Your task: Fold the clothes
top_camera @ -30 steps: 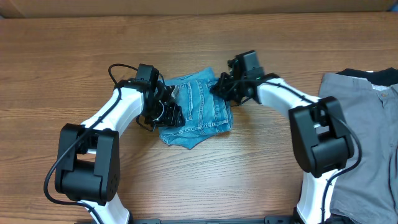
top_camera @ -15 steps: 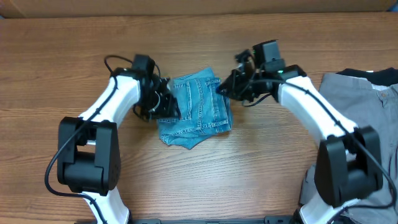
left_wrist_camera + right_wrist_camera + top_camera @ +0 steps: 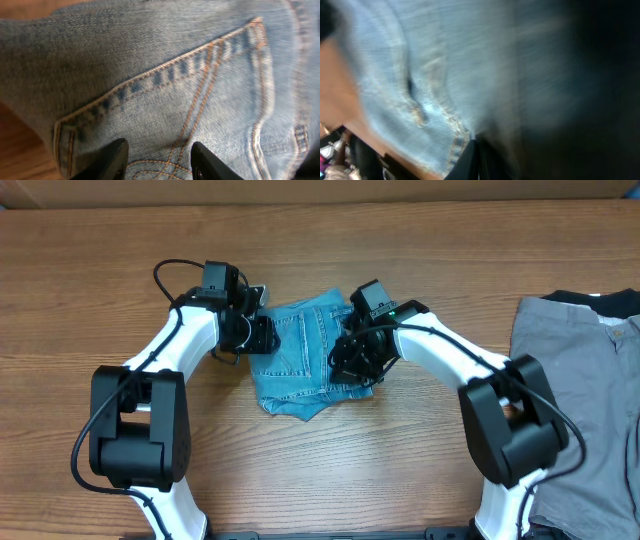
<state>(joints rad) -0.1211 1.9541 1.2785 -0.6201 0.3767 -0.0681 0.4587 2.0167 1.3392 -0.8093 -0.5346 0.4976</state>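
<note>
Folded light blue denim jeans (image 3: 310, 365) seem to be in final tidying. At their left edge the left gripper (image 3: 157, 162) has parted jaws; the right gripper (image 3: 356, 363) is shut. Next: flatten, then lift clear.

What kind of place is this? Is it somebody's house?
Probably a robot lab or testing bench, not a house. A left arm and a right arm, both robotic, lean over folded jeans on a wooden table, and a grey garment lies at its right edge.

Left tool (image 3: 159, 152) spread open, pointing inward; right tool (image 3: 352, 360) shut.
</note>
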